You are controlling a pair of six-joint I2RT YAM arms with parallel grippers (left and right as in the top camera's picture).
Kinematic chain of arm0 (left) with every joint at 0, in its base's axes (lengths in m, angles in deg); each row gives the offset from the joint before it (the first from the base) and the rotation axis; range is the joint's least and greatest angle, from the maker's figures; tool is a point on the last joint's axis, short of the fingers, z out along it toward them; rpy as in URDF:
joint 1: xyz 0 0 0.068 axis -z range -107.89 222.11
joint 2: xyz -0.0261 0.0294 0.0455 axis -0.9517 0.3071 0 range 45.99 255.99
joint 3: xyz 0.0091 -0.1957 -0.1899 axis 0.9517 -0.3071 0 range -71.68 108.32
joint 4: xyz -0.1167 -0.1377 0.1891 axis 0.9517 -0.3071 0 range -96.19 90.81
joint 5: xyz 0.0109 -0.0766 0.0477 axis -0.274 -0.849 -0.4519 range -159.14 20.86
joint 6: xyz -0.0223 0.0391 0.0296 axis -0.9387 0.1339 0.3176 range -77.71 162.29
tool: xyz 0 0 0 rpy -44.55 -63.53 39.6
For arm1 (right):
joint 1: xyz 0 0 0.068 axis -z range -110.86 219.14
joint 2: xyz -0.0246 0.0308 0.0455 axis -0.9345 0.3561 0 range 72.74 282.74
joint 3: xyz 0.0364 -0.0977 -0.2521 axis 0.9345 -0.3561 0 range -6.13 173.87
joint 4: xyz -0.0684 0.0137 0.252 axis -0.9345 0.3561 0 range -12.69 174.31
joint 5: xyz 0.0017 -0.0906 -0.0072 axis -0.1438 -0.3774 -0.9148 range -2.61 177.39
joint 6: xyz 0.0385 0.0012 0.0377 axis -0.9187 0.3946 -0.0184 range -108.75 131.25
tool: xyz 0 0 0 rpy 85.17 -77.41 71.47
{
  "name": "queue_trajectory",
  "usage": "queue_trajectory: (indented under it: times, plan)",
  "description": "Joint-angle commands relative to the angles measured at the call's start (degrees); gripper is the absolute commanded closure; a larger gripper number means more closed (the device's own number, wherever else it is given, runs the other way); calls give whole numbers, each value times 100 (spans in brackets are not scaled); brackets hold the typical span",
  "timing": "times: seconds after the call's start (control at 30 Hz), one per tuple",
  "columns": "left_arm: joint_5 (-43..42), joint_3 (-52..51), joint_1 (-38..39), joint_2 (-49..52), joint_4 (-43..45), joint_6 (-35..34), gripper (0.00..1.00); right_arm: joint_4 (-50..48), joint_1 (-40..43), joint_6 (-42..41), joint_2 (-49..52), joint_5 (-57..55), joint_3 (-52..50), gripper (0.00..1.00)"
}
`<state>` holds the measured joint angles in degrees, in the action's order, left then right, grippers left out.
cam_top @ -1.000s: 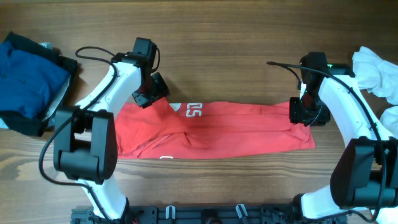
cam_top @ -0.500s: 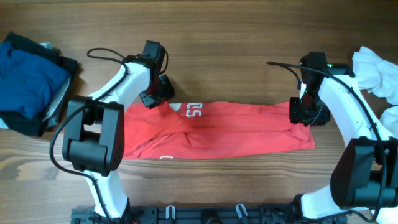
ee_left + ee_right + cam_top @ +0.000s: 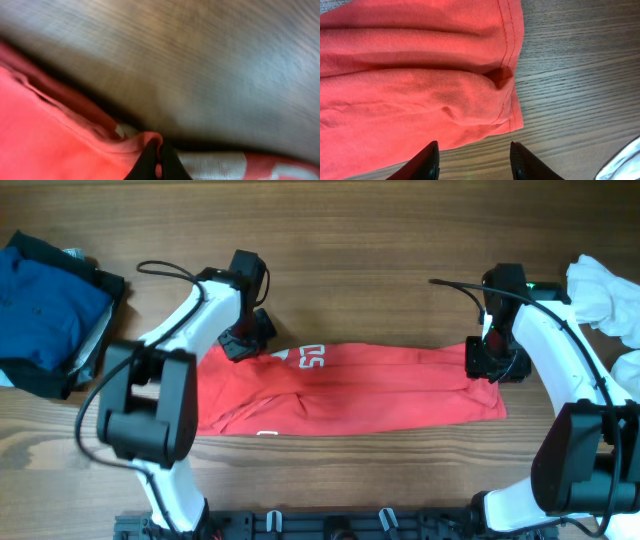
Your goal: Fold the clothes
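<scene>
- Left gripper [image 3: 157, 161], fingertips pressed together, pinches a ridge of the red T-shirt [image 3: 380, 385] right at its tips; the shirt lies as a long strip across the table [image 3: 400, 240].
- Right gripper [image 3: 474, 162] hovers spread, with the hem just ahead of its fingertips and nothing held.
- Best next, on this evidence: the left arm moves the pinched cloth first, while the right arm stays still.

2 arms on show: the white-shelled left arm [image 3: 185, 320] and white-shelled right arm [image 3: 560, 345], chunky black joints, thin black cables [image 3: 160, 266] looping off, small green light [image 3: 527, 283] glowing, tapered black fingertips [image 3: 427, 161].
</scene>
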<state>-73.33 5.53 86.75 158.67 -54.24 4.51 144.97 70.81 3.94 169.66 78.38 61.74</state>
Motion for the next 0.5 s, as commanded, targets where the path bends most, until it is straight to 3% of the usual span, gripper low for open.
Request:
queue_trajectory:
  times: [0.0,0.23,0.47]
  plan:
    - [63,28,74,-1161,-470,0,96,-35,24,-72,74,52,-13,54]
    - [55,26,841,-1565,-1392,-28,96,-55,24,-59,74,55,-13,54]
    - [63,26,1617,-1561,-1484,-219,96,-55,24,-59,74,55,-13,54]
